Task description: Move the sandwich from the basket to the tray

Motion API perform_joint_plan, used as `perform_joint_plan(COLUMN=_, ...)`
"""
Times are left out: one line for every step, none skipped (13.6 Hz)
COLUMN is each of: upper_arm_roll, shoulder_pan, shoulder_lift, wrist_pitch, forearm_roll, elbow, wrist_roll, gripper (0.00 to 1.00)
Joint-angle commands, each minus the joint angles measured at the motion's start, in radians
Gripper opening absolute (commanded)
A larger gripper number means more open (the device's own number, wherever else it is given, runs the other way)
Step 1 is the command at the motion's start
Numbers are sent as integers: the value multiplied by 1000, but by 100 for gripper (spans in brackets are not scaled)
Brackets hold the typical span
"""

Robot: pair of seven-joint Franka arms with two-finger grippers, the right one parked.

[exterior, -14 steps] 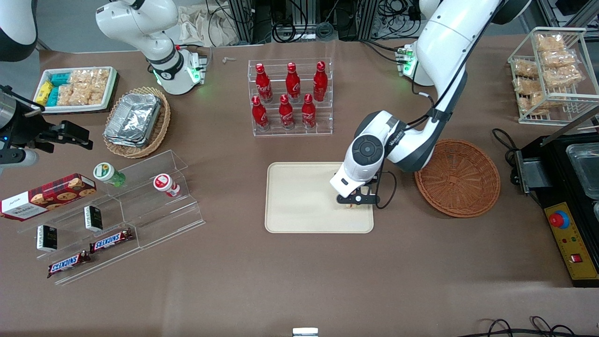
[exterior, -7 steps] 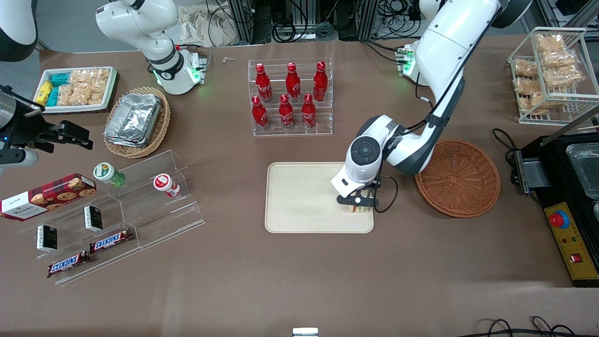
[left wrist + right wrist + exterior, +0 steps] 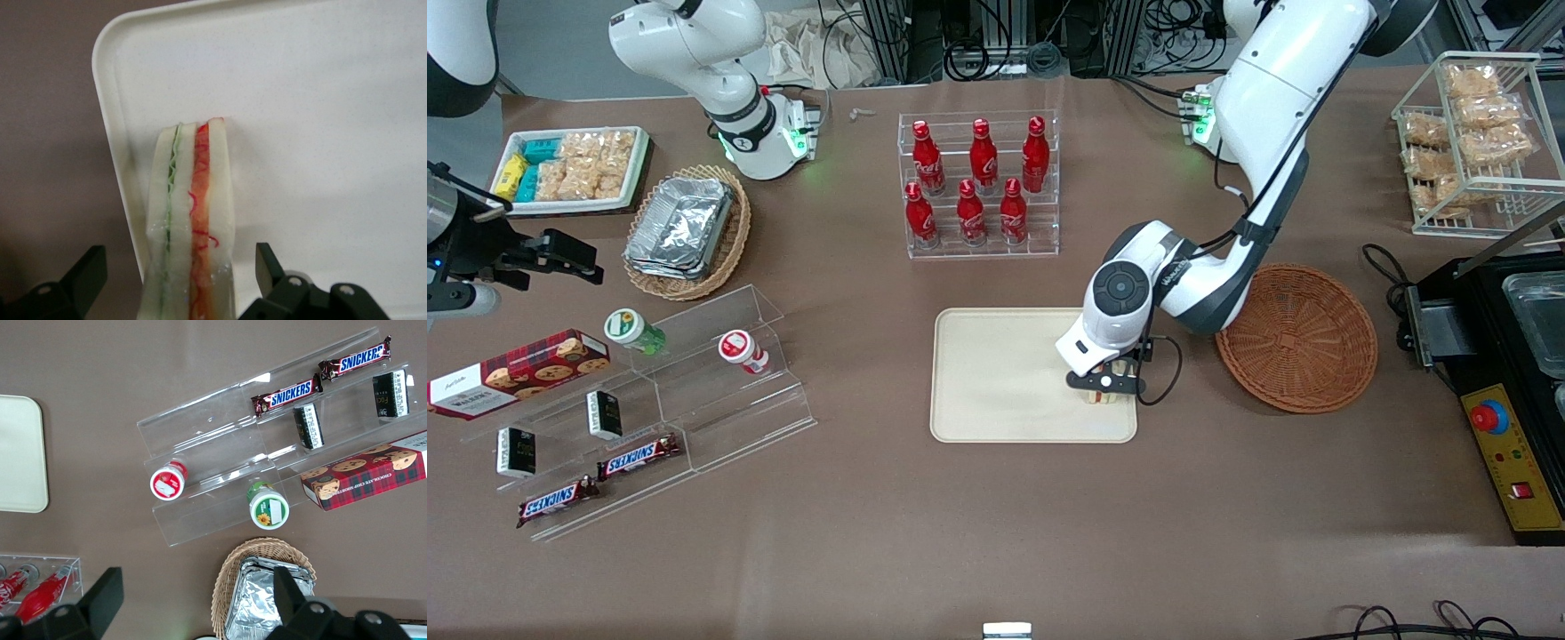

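The sandwich [image 3: 190,220], a white bread wedge with green and red filling, stands on its edge on the cream tray [image 3: 320,100], close to the tray's rim and corner. My left gripper [image 3: 179,257] is open around it, and both black fingers [image 3: 270,267] stand clear of the bread with a gap on each side. In the front view the gripper [image 3: 1104,384] hangs over the tray [image 3: 996,382] at the corner nearest the basket, with the sandwich [image 3: 1100,397] showing just under it. The reddish-brown basket [image 3: 1296,338] beside the tray holds nothing.
A clear rack of red bottles [image 3: 978,187] stands farther from the camera than the tray. A stepped acrylic stand [image 3: 649,391] with snacks and a tan basket of foil trays [image 3: 685,231] lie toward the parked arm's end. A wire rack of bagged snacks [image 3: 1476,142] and a black machine [image 3: 1507,391] lie toward the working arm's end.
The wrist has hardly moved, and the sandwich still shows under the gripper. The sandwich stays in place on the tray.
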State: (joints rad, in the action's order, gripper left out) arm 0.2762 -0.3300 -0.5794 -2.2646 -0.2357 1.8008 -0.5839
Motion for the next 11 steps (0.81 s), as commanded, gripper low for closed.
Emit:
perform_joint_plan(upper_arm_roll=-2, shoulder_pan=28, shoulder_lift=39, wrist_pitch=20, forearm_roll=-4, elbow=-3, wrist_roll=4, gripper=100)
perform_joint_plan(upper_arm_roll=0, shoulder_pan=55, shoulder_lift=56, wrist_pitch=57, forearm_roll=-2, elbow=-20, wrist_roll=7, gripper=100)
perform_joint_plan(upper_arm_roll=0, shoulder_pan=87, shoulder_lift=79, wrist_pitch=112, forearm_roll=-2, elbow=-47, wrist_roll=22, gripper=100)
perform_joint_plan(upper_arm_roll=0, shoulder_pan=106, shoulder_lift=104, wrist_pitch=172, forearm_roll=-1, elbow=-82, wrist_roll=56, gripper=100)
perform_joint_plan(upper_arm_roll=0, shoulder_pan=129, shoulder_lift=121, wrist_pitch=233, forearm_roll=1, elbow=-125, wrist_roll=97, gripper=100)
perform_joint_plan(upper_arm_roll=0, shoulder_pan=152, shoulder_lift=137, wrist_pitch=294, forearm_roll=1, elbow=-162, wrist_roll=133, gripper=100)
perform_joint_plan(upper_arm_roll=0, shoulder_pan=175, shoulder_lift=157, wrist_pitch=336, forearm_roll=1, elbow=-191, wrist_roll=166, gripper=100)
perform_joint_plan(upper_arm_roll=0, shoulder_pan=202, shoulder_lift=177, wrist_pitch=362, forearm_roll=1, elbow=-214, wrist_roll=202, gripper=100)
perform_joint_plan(upper_arm_roll=0, shoulder_pan=238, shoulder_lift=200, wrist_pitch=388, forearm_roll=1, elbow=-227, wrist_roll=247, gripper=100)
perform_joint_plan(upper_arm_roll=0, shoulder_pan=267, shoulder_lift=228, wrist_pitch=414, forearm_roll=1, elbow=-228, wrist_roll=306, gripper=100)
perform_joint_plan(upper_arm_roll=0, shoulder_pan=300, shoulder_lift=258, wrist_pitch=439, forearm_roll=6, elbow=-227, wrist_roll=364, gripper=100)
